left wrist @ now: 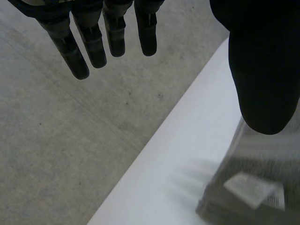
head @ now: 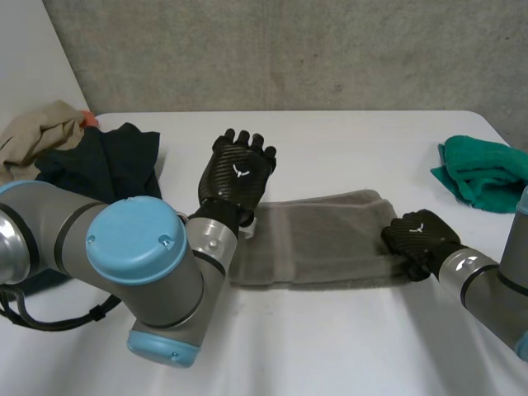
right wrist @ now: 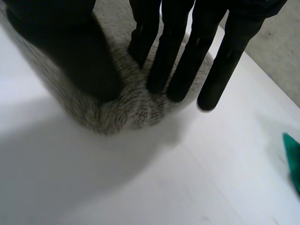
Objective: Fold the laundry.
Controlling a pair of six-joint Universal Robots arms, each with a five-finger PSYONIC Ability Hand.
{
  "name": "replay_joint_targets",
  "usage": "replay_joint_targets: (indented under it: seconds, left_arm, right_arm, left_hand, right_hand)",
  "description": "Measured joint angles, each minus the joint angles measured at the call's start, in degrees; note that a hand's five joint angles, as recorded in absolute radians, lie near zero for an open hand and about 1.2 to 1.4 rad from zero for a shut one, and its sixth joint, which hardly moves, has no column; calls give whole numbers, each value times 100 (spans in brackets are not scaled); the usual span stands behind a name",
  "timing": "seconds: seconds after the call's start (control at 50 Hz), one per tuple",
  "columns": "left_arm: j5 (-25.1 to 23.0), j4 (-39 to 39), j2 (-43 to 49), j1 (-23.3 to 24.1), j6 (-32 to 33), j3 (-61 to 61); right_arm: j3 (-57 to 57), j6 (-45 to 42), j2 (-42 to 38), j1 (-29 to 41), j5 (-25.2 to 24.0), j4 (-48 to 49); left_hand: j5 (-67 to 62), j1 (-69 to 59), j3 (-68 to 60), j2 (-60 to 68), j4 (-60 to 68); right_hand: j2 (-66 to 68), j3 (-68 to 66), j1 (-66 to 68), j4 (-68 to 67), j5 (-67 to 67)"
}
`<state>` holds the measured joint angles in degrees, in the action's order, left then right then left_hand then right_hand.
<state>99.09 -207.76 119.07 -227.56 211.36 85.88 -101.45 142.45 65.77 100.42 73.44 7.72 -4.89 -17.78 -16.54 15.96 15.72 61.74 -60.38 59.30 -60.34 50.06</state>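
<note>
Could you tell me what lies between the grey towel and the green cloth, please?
Bare white table separates the grey towel from the green cloth, in the head view.

White table [head: 330, 346]; grey concrete wall [head: 289, 49] behind its far edge.

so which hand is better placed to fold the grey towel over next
Right, probably. The right hand pinches one end of the grey towel between thumb and fingers, so it could carry that end across. The left hand hovers open above the other end, touching no cloth.
</note>
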Motion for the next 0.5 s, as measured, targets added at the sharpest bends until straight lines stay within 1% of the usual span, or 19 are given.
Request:
replay_joint_targets:
  seconds: [0.02,0.04,0.14,0.18,0.26,0.34,0.38,0.48,0.5]
  left_arm:
    - [0,28,-41,-3,0,61]
    - [0,44,-82,-9,0,105]
    - [-3,87,-365,-83,-12,331]
    - [-3,93,-526,-159,-19,449]
    - [-1,96,-779,-315,-26,640]
    - [2,97,-1043,-492,-29,872]
    - [5,96,-1172,-581,-30,1010]
    - [10,96,-1331,-711,-32,1228]
    - [13,95,-1346,-729,-33,1255]
  right_arm:
    - [61,-131,-65,-29,111,52]
    - [101,-182,-89,-37,193,95]
    - [280,-293,-89,59,511,373]
    - [355,-320,-6,264,610,560]
    - [451,-399,188,837,658,906]
    - [485,-599,315,1708,556,1426]
    - [454,-800,255,2224,375,1713]
    - [389,-1263,-137,2974,-67,2004]
    - [391,-1347,-238,3065,-136,2030]
  left_hand:
    - [0,0,0,0,0]
    - [0,0,0,0,0]
    - [0,0,0,0,0]
    - [0,0,0,0,0]
    - [25,37,120,-52,-26]
    - [37,228,137,-89,-60]
    - [58,228,137,-113,-78]
    - [84,228,137,-127,-104]
    - [84,228,137,-127,-104]
  right_hand:
    - [490,-580,238,-599,516]
    - [557,-699,238,-728,609]
    - [557,-784,238,-820,685]
    - [557,-786,238,-825,700]
    - [558,-786,238,-840,722]
    - [557,-786,238,-841,755]
    - [557,-786,238,-841,755]
    - [526,-733,238,-776,719]
    - [69,-237,-18,-351,347]
